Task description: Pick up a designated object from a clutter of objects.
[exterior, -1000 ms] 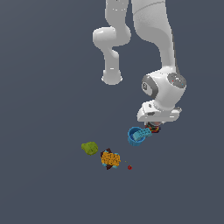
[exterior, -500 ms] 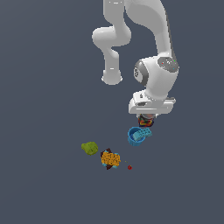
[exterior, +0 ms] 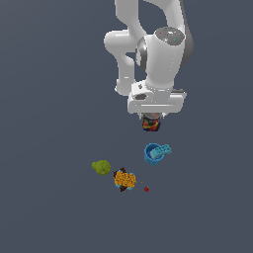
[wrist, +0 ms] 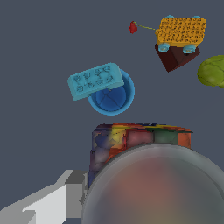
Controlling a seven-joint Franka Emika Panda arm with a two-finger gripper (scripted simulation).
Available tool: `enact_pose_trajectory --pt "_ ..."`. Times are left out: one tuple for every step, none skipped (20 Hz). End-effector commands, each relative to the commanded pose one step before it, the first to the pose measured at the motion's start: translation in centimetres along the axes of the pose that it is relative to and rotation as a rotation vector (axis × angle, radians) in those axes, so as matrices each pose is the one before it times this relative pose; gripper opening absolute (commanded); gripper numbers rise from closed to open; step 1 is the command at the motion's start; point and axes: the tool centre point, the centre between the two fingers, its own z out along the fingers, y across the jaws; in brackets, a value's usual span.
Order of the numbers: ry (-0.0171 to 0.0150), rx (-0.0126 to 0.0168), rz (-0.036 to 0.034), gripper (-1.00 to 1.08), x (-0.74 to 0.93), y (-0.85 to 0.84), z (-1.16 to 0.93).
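Observation:
The multicoloured can (exterior: 151,123) hangs under the arm's hand, lifted well above the floor, with my gripper (exterior: 151,122) shut on it. In the wrist view the can (wrist: 140,144) fills the near field with its grey round top and patchy label, and one light grey finger (wrist: 52,199) shows beside it. Below it on the ground lie the rest of the clutter: a light-blue cup (exterior: 155,152) (wrist: 109,89), an orange-blue patterned block (exterior: 124,180) (wrist: 179,37), an olive-green lump (exterior: 101,167) (wrist: 213,71) and a tiny red dot (exterior: 146,189) (wrist: 133,27).
The dark grey floor (exterior: 49,123) spreads flat around the small group of items. The white arm (exterior: 158,54) rises from its base behind the scene.
The arm has risen and swung toward the exterior view's left, carrying the can up and away from the cup. The items on the floor have not moved.

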Motion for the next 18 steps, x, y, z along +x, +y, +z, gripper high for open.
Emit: enact_pose_trajectory --pt "0.00298 0.00218 -0.00032 -1.0 -0.284 2.073 -2.536" --pt "-0.00004 0.00069 0.00003 -1.0 -0.111 0.844 -0.956" --pt "0.0 0.0 0.0 -1.0 -0.11 0.827 -0.954" --pt "0.0 0.0 0.0 -1.0 -0.108 0.829 -0.954" --pt "0.0 0.0 0.0 -1.0 -0.105 0.824 -0.947" --pt "0.0 0.0 0.0 -1.0 -0.101 0.819 -0.939" --pt "0.0 0.0 0.0 -1.0 -0.098 0.813 -0.93" --pt "-0.00002 0.00031 0.00062 -1.0 -0.091 0.846 -0.92" --pt "0.0 0.0 0.0 -1.0 -0.089 0.8 -0.91" --pt "0.0 0.0 0.0 -1.0 -0.084 0.793 -0.899" --pt "0.00002 -0.00062 0.0003 -1.0 -0.079 0.778 -0.887" --pt "0.00002 -0.00062 0.00031 -1.0 -0.073 0.765 -0.871" --pt "0.0 0.0 0.0 -1.0 -0.065 0.754 -0.847" --pt "0.00002 -0.00064 0.00027 -1.0 -0.059 0.718 -0.817" --pt "0.0 0.0 0.0 -1.0 -0.049 0.693 -0.772" --pt "0.00002 -0.00065 0.00022 -1.0 -0.042 0.638 -0.728" --pt "0.00003 -0.00066 0.00019 -1.0 -0.033 0.595 -0.68" --pt "0.0 0.0 0.0 -1.0 -0.023 0.569 -0.628"
